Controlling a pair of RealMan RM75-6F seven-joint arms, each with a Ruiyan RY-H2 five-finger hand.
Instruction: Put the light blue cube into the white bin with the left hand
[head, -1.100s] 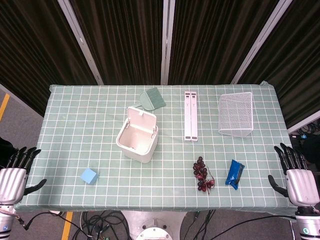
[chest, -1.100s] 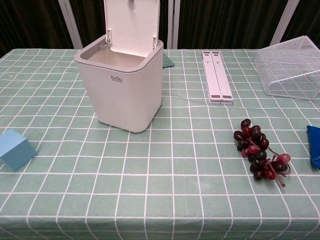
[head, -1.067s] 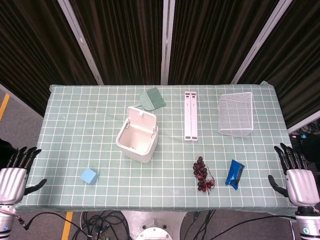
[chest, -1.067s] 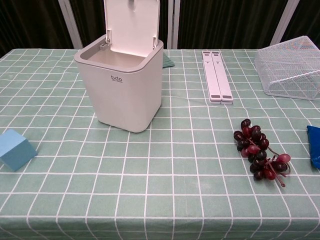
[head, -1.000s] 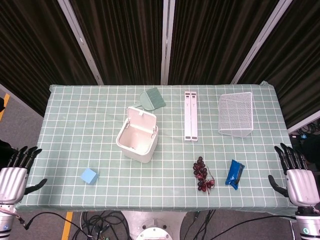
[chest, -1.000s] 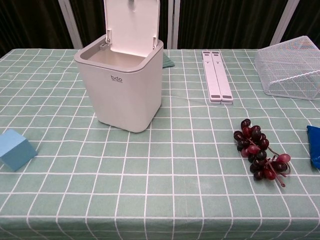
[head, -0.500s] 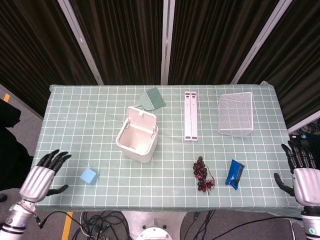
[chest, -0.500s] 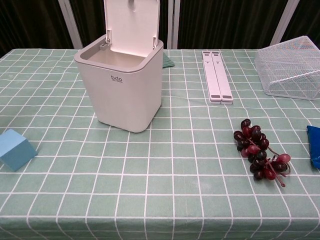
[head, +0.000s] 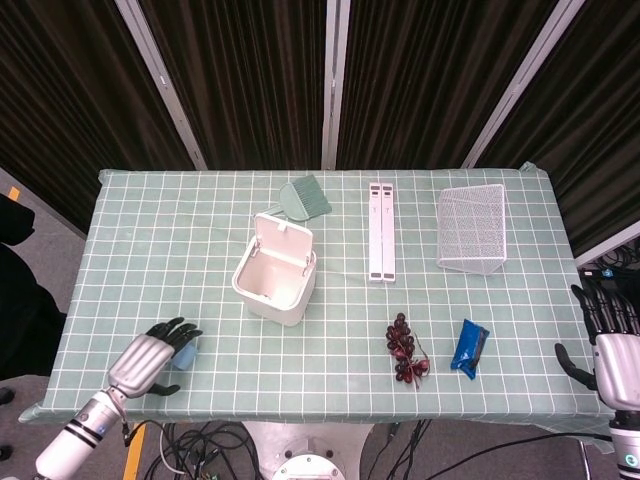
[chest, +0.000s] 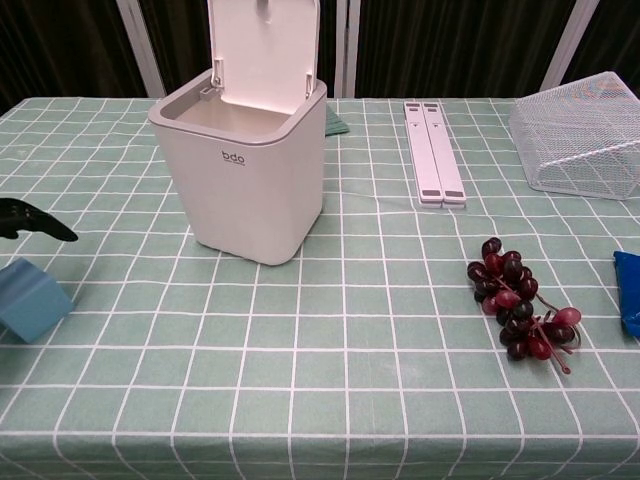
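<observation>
Near the front left corner of the table (head: 150, 240), my left hand (head: 150, 358) hovers over the cube (chest: 32, 298), fingers spread and grasping nothing; from the head view it hides part of the cube, and the chest view shows only dark fingertips (chest: 30, 220) above the cube, not touching it. Behind and to the right, toward the table's middle, stands the bin (head: 274, 272) with its lid up. My right hand (head: 612, 345) hangs off the front right corner, fingers apart, released. Grapes (head: 404, 349) and a blue packet (head: 469, 346) lie near the front edge; a wire basket (head: 472, 229) sits toward the back right.
</observation>
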